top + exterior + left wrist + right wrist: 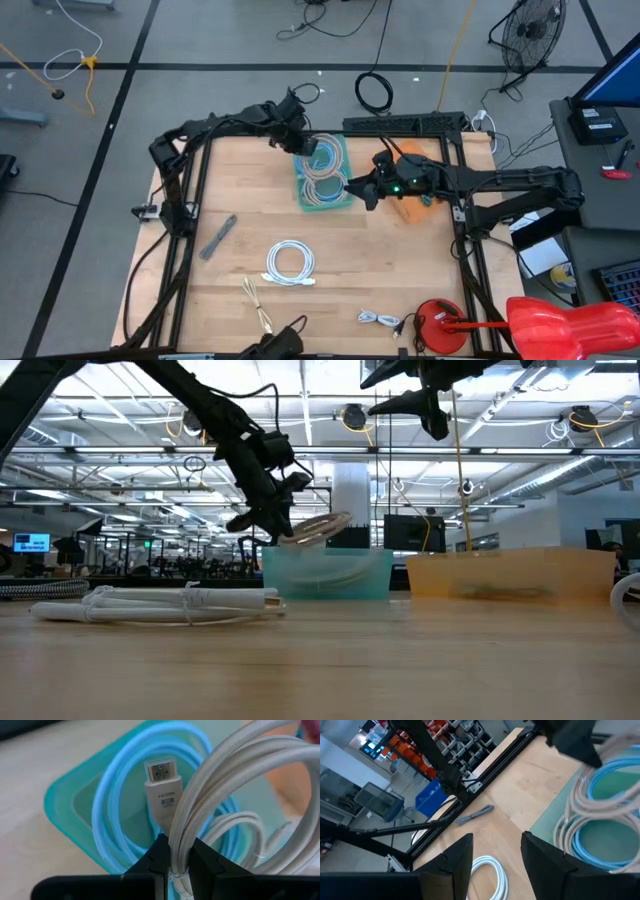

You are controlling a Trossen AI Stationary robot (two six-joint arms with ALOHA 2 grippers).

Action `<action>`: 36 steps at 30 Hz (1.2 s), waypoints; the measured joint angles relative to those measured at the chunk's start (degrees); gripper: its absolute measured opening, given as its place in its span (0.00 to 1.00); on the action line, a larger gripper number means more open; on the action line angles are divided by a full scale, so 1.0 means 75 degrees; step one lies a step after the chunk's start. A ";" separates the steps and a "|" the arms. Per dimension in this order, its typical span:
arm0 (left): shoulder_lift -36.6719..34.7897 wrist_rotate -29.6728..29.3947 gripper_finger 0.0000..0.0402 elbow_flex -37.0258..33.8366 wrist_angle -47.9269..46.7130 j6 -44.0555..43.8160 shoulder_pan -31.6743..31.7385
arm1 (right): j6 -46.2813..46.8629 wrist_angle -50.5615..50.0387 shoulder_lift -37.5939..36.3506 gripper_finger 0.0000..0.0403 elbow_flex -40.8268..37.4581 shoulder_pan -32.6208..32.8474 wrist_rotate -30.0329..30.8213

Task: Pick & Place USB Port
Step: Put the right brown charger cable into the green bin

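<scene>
Cables first — a white coil (290,264) lies toward the table's (240,180) near edge, a grey one (218,236) toward its left edge. Farther back, my left claw (176,862) is clamped on a beige HDMI cable (240,775), hanging it over the teal bin (322,172) by the far edge. My right claw (495,855) hovers with fingers parted — holding nothing — beside that bin, at the orange bin (412,205).

Coiled beige cable (235,785): loop cut off by the left wrist view's edge. Orange bin (510,572) contents: indistinct through its wall in low view. Small white cable (380,320) near the surface's front: connector type too small to tell.
</scene>
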 joint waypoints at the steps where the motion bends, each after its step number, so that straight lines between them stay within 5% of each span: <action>1: 0.0073 -0.0006 0.10 0.0000 -0.0002 0.0046 -0.0016 | -0.0008 0.0037 0.0000 0.38 0.0000 -0.0003 0.0000; 20: 0.0306 -0.0706 0.10 0.0000 -0.0390 0.0178 0.0246 | 0.0027 0.0229 0.0000 0.38 0.0000 0.0003 -0.0006; 28: 0.0306 -0.0659 0.41 0.0003 -0.0373 0.0145 0.0225 | 0.0028 0.0229 0.0000 0.38 0.0000 0.0003 -0.0006; 36: -0.0056 -0.0831 0.41 0.0057 -0.0519 0.0205 0.0279 | 0.0062 0.0229 0.0000 0.38 0.0000 0.0045 -0.0020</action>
